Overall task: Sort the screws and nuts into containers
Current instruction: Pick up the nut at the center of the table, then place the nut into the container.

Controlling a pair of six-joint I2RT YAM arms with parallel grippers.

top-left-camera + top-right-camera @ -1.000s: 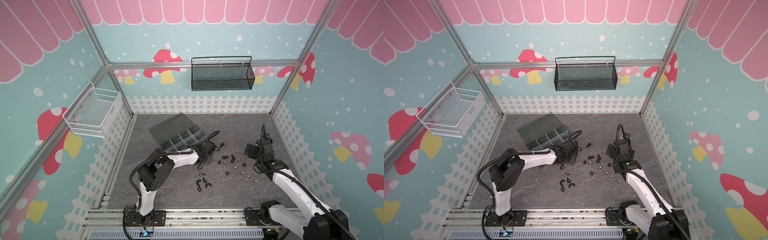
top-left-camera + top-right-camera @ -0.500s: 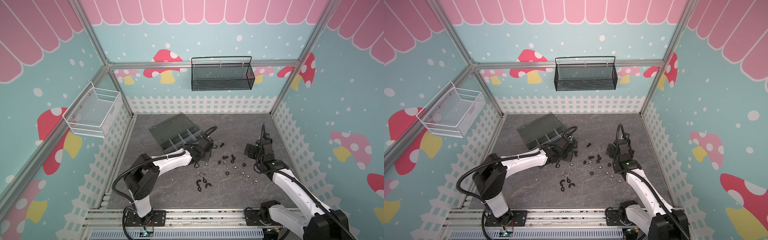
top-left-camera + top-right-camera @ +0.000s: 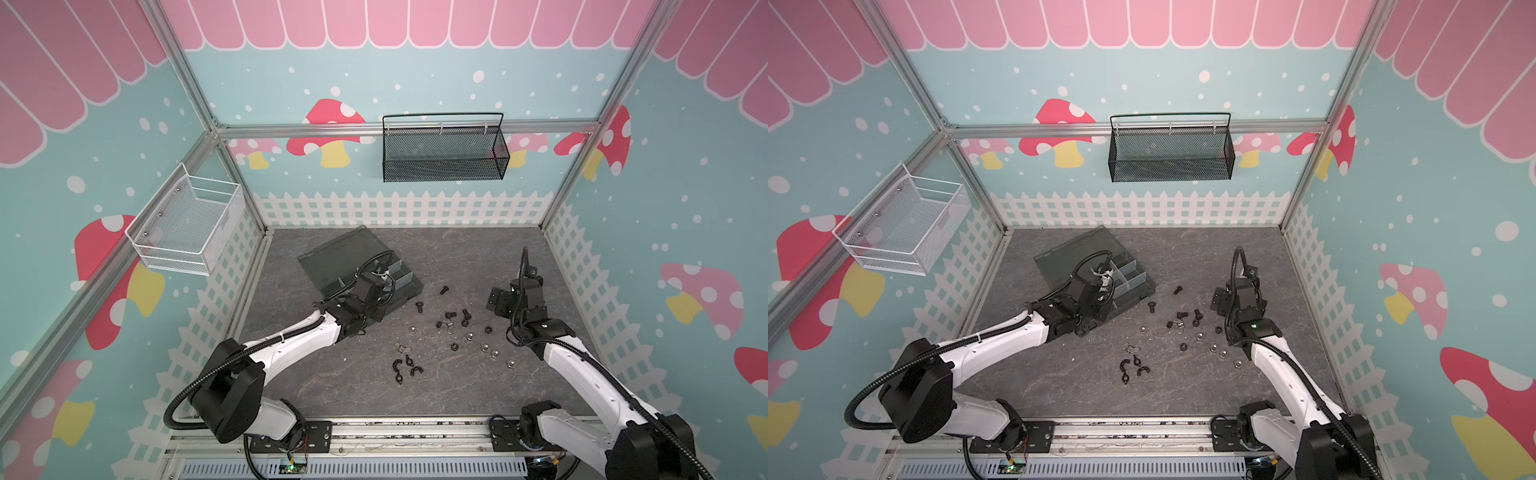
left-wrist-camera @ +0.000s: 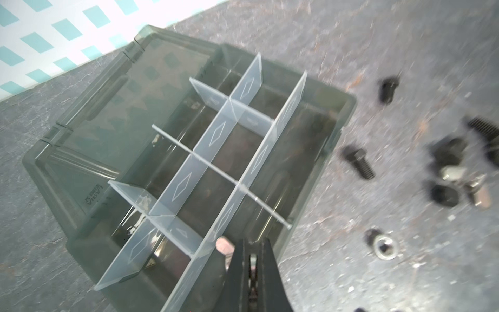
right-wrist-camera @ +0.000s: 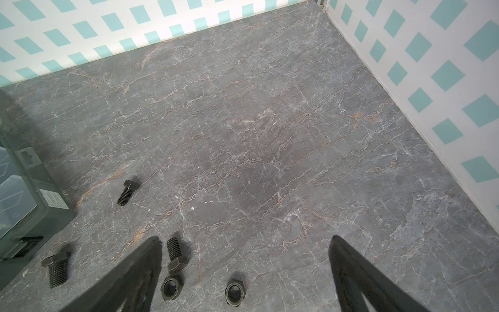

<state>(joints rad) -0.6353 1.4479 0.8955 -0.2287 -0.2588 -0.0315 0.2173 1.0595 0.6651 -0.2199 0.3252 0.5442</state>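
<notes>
Left pincer [image 4: 252, 263] clamped tight on small silver nut [image 4: 224, 246], hovering over near edge of organizer box [image 4: 340, 123], lid open. Right pincer [image 5: 243, 259] spread wide, holding nothing, low over bench [image 5: 270, 135]. Loose screws [image 5: 128, 192] and black hex nuts [image 5: 235, 294] scattered on bench between box and right arm. Compartments [image 4: 224, 151] look mostly bare.

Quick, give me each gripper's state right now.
Left gripper: shut on a small silver piece, over the organizer box.
Right gripper: open, holding nothing.
</notes>
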